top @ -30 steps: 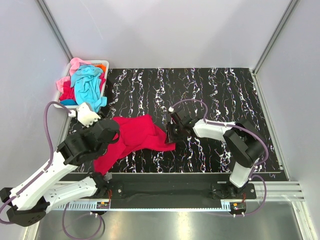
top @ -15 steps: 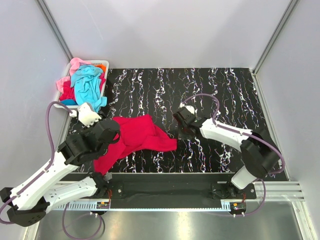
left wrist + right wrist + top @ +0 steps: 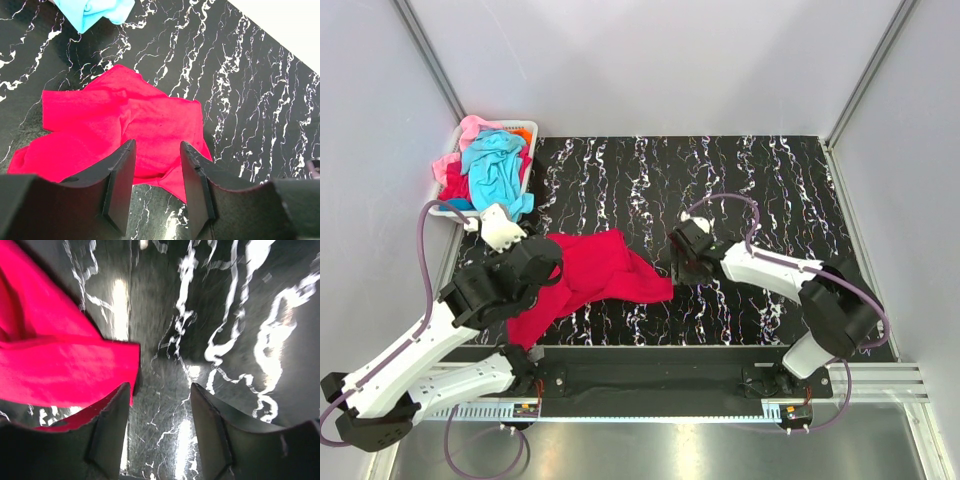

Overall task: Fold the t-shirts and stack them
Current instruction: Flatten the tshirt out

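Obs., front edge to back.

Both arms reach out over the black, white-veined counter (image 3: 760, 180) from their bases at the near edge.

Left end effector (image 3: 156, 150): jaws parted with nothing between them. Its wrist view shows it hanging above the near part of the crimson-red t-shirt (image 3: 600, 270), and the cloth below lies flat, not lifted. From overhead the left arm hides the shirt's near-left portion.

Crimson-red t-shirt: spread crumpled and unfolded on the left half of the counter, running from the near-left up toward the middle. One corner points right, toward the right arm. Creases are visible across the body.

Right end effector (image 3: 160, 390): jaws parted, with bare counter showing in the gap. It sits low at the shirt's right-hand corner. In the wrist view the red hem ends just beside the finger on the shirt side. Contact between that finger and the cloth: cannot tell. Nothing is gripped.

Far left corner: white basket (image 3: 517, 124) holding a loose heap of more t-shirts. A turquoise t-shirt (image 3: 495, 165) lies on top and spills over the basket's near edge. A pink t-shirt (image 3: 470, 128) is at the back-left, and an orange t-shirt (image 3: 523, 133) shows as a sliver at the back-right. Some red cloth (image 3: 455, 185) shows under the turquoise.

The heap is well apart from the right end effector and near the left arm's wrist.
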`<state>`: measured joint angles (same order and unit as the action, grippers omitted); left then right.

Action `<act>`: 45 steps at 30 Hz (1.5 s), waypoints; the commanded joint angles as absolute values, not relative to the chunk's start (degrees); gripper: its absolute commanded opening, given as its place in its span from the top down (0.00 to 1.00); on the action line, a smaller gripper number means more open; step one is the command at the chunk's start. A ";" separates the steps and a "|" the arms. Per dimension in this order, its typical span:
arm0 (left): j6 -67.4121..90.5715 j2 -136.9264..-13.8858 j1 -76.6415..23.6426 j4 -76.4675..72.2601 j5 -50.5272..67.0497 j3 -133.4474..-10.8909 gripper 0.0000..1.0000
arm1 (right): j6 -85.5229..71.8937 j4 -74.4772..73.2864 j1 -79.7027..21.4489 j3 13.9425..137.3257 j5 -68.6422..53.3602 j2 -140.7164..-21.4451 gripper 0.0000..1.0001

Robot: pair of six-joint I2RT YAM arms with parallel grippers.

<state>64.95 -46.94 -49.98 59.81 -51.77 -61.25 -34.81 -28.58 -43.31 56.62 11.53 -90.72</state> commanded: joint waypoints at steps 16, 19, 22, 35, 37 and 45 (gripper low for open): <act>62.84 -45.88 -50.01 56.69 -51.15 -60.56 0.54 | -35.24 -7.12 -43.68 48.87 0.97 -93.68 0.46; 62.58 -45.70 -50.01 56.69 -51.33 -60.38 0.53 | -35.16 -6.24 -43.59 49.48 0.79 -95.53 0.47; 62.32 -45.61 -50.01 56.60 -51.50 -60.55 0.53 | -34.89 -6.24 -43.68 50.18 1.67 -96.85 0.48; 61.44 -46.23 -50.10 56.34 -51.33 -61.00 0.52 | -35.25 -12.90 -43.59 52.55 9.03 -94.76 1.00; 61.26 -46.32 -50.01 56.16 -51.07 -61.08 0.52 | -34.54 -15.37 -43.59 53.35 11.59 -90.82 1.00; 56.96 -48.24 -50.01 52.38 -45.72 -61.08 0.52 | -29.53 -27.59 -43.59 60.29 27.14 -77.97 1.00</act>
